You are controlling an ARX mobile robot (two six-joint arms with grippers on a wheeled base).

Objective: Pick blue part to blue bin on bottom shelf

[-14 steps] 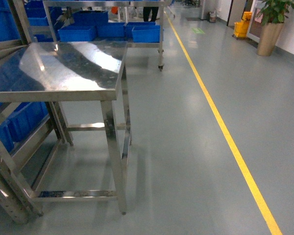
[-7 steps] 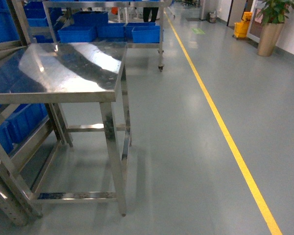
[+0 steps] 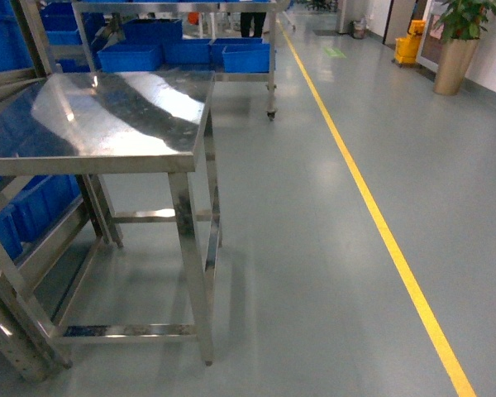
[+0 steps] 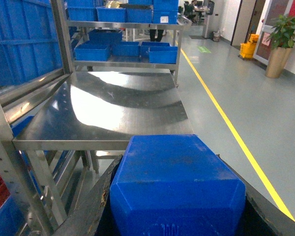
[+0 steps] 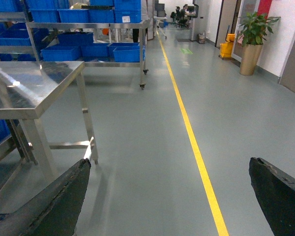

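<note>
The blue part [image 4: 177,182], a chunky blue plastic block, fills the lower middle of the left wrist view. My left gripper [image 4: 169,158] is shut on it, a dark finger [image 4: 96,201] against each side. It hangs level with the near edge of a steel table [image 4: 113,113]. My right gripper [image 5: 169,164] is open over bare floor, nothing between its fingers [image 5: 64,196]. Neither gripper shows in the head view. A blue bin [image 3: 33,203] sits on a low slanted tier of the rack [image 3: 21,318] at the left, behind the table legs.
The steel table [image 3: 107,116] stands front left on thin legs with low crossbars. Behind it a wheeled rack [image 3: 269,74] holds more blue bins [image 3: 246,55]. A yellow floor line [image 3: 372,207] runs along grey floor to the right. A potted plant [image 3: 456,50] stands far right.
The head view has crept very slightly, so the table's legs sit a touch lower in the frame. Nothing else differs.
</note>
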